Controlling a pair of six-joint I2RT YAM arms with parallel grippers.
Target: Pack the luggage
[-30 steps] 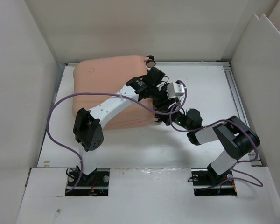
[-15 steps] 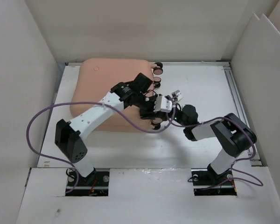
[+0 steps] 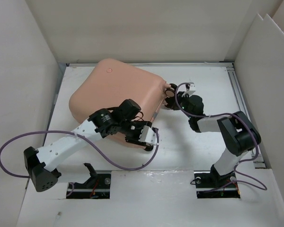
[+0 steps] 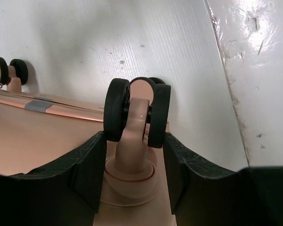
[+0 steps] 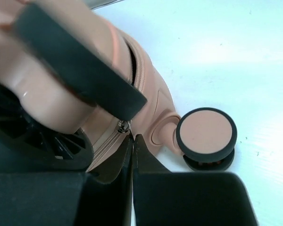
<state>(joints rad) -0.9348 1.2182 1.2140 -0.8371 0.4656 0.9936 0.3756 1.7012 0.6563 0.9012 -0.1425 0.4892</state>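
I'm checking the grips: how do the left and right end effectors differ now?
The left end effector grips a twin caster wheel, held partly open by it; the right end effector is fully shut, tips at the zipper. The left sits at the luggage's nearer corner, the right at its farther one. Both work at its wheeled end.

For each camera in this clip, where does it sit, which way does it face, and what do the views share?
Top external: above and behind the bases, looking down at the table; both arms show, with the left gripper and right gripper at the luggage.
Left wrist: on the left arm, looking along its fingers, which flank a caster wheel.
Right wrist: on the right arm, looking along its closed fingers at the zipper and a second wheel.
Shared: all three show the luggage.
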